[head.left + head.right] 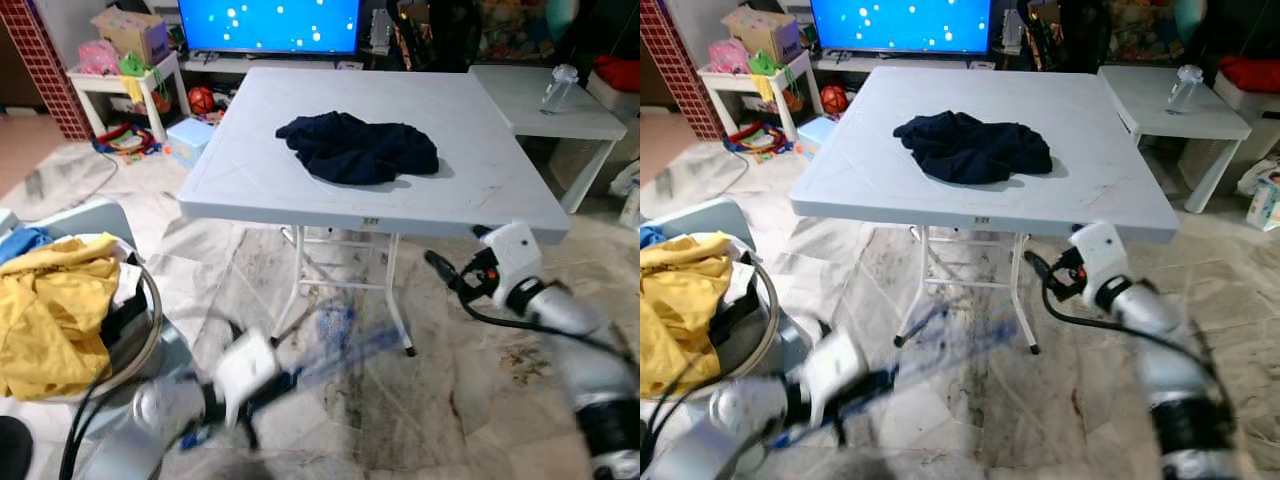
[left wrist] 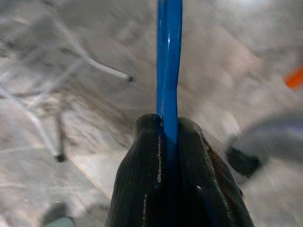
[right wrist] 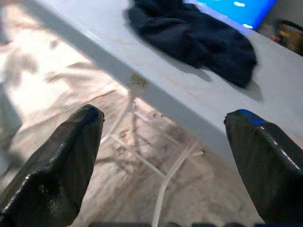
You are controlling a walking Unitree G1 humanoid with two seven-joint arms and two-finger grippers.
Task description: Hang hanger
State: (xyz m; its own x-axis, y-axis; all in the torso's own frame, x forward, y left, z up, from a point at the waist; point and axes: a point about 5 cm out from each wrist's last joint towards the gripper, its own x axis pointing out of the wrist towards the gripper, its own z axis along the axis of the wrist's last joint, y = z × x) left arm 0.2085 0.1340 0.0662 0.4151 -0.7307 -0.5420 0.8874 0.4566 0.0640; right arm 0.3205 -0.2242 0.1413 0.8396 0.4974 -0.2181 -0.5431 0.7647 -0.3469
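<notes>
Gripping a thin blue plastic hanger (image 2: 169,71) between its two black fingers (image 2: 142,189), the left gripper (image 2: 169,137) hangs at about tabletop height over the marbled stone floor (image 1: 470,400) in front of a square pale grey folding table (image 1: 250,180). From the head camera the hanger (image 1: 340,352) shows as a blurred blue streak stretching from the gripper toward the table's white legs. A crumpled dark navy garment (image 1: 358,148) lies near the middle of the tabletop. On the robot's right, the right gripper (image 3: 163,127) is held just in front of and a little above the table's front edge, its fingers (image 3: 61,161) spread wide with nothing between them, pointing toward the garment (image 3: 194,38). To the robot's left, a round basket (image 1: 150,330) holds a yellow cloth (image 1: 55,310) with other laundry. Beyond the table glows a bright blue television screen (image 1: 270,22), with a small white side table (image 1: 540,100) at the right carrying a clear bottle (image 1: 558,88).
</notes>
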